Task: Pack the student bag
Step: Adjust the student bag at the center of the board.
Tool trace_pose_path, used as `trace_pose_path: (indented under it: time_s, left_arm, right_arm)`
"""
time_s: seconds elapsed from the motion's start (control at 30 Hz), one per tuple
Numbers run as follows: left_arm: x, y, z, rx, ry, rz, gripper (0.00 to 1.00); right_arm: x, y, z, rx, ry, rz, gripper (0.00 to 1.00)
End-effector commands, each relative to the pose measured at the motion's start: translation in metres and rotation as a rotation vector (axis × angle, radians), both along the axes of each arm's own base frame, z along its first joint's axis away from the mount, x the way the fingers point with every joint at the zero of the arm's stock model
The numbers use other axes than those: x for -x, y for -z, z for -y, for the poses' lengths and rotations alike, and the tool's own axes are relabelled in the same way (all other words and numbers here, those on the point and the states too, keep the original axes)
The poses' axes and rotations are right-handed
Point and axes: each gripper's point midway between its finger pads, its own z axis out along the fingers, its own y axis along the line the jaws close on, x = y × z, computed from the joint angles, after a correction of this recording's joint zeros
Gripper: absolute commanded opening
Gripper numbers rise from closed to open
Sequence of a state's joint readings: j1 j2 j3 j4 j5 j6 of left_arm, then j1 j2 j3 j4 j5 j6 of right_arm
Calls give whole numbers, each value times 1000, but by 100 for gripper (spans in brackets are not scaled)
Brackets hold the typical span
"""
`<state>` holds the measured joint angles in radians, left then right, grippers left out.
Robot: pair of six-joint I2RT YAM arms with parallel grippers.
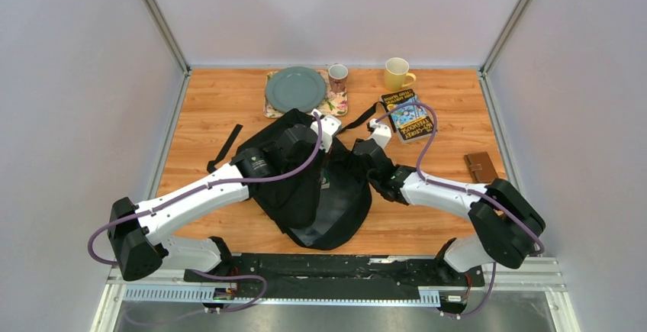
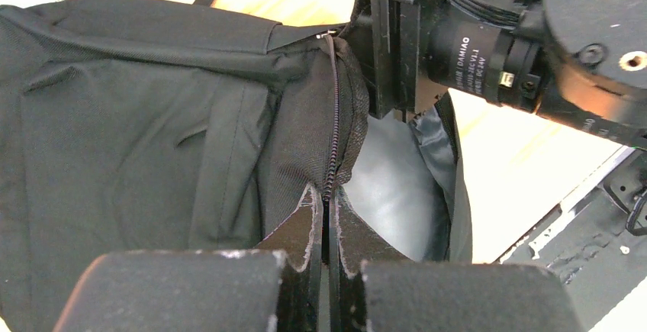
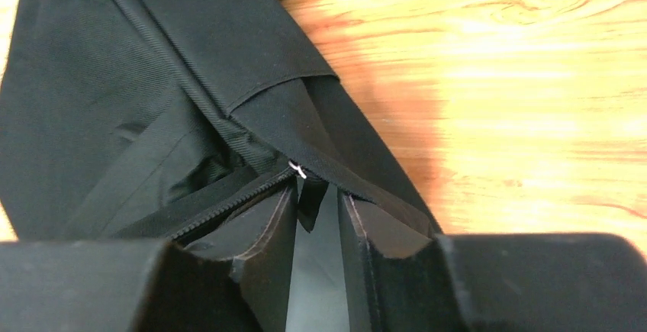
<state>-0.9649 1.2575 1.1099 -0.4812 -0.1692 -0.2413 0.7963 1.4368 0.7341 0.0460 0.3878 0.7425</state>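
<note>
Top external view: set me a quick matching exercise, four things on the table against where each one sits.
Things:
1 green plate
2 yellow mug
3 brown wallet
4 student bag

Places:
A middle of the scene
B far edge, right of centre
C on the floral mat
D near the right edge

Pairs: 1-C; 2-B; 3-D; 4-A

Warm wooden table glowing under even light, bare grain right of the right fingers; pale walls beyond on three sides, metal posts cornering, floor perhaps grey below.
</note>
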Motion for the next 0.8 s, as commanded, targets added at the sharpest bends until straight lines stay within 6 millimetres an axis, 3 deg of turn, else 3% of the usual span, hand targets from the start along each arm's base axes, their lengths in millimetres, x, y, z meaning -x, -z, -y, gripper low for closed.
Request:
trace_pose_path:
  time_s: [0.0, 0.23, 0.37, 0.47, 0.63, 0.67, 0.73, 0.77]
  left_arm:
    - [-2, -29, 6, 73, 10, 35, 0]
    - [-3, -26, 3, 56, 1, 37, 0]
    - [-3, -20, -1, 28, 1, 34, 0]
    - [-2, -14, -1, -4, 26, 36, 0]
    - [-1, -1, 1, -47, 68, 19, 0]
    - [0, 0, 1, -50, 69, 16, 0]
    - [0, 4, 0, -61, 65, 5, 0]
    - [0, 5, 0, -63, 63, 3, 0]
  right_arm:
    - [-25, -19, 6, 46, 66, 109, 24]
    - [-24, -35, 9, 54, 46, 124, 0]
    - [-14, -69, 11, 30, -19, 170, 0]
    - [-7, -82, 11, 74, -73, 143, 0]
    - [-5, -90, 10, 133, -164, 73, 0]
    - [-1, -81, 18, 198, -172, 26, 0]
    - [-4, -89, 18, 212, -199, 15, 0]
    - [6, -79, 16, 219, -254, -54, 0]
